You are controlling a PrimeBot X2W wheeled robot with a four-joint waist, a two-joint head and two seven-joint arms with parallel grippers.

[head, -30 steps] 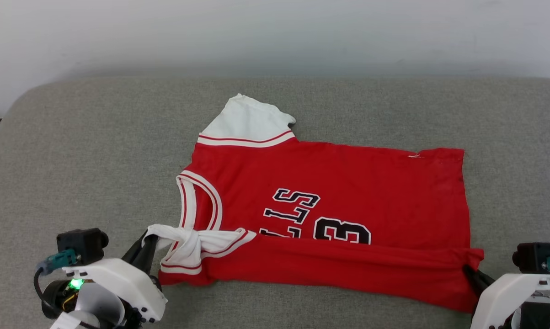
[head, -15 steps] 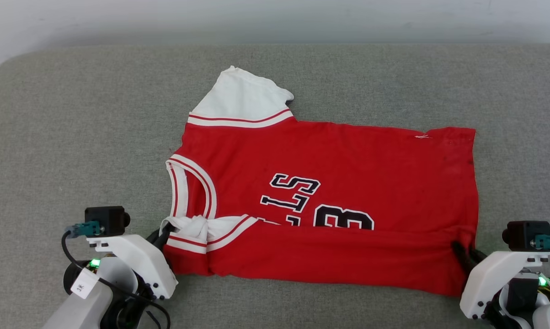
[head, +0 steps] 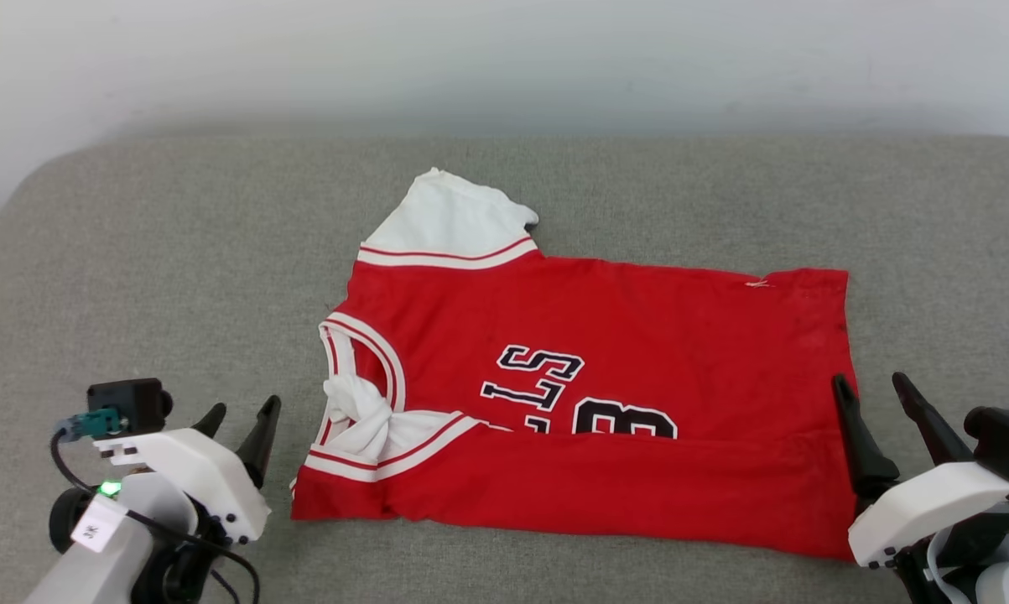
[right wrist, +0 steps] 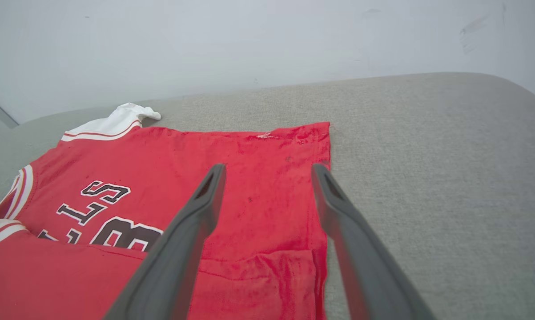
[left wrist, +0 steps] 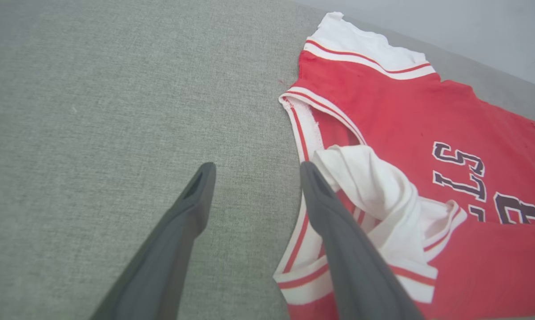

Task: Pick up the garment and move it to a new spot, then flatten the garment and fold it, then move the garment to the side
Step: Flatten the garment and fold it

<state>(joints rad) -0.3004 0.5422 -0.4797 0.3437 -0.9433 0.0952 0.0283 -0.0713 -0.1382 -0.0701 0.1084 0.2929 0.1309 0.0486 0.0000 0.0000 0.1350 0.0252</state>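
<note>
I'm holding my left hand [head: 246,405] and right hand [head: 869,379] spread, gripping nothing; garment [head: 638,327] is lying between them, near edge folded over.

At 8 o'clock, left hand [head: 245,406] with fingers spread, empty. At 4 o'clock, right hand [head: 870,381] likewise parted, empty.

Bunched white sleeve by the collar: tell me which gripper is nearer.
Left. The left gripper sits just beside the sleeve; the right gripper is across the jersey, at its hem.
</note>
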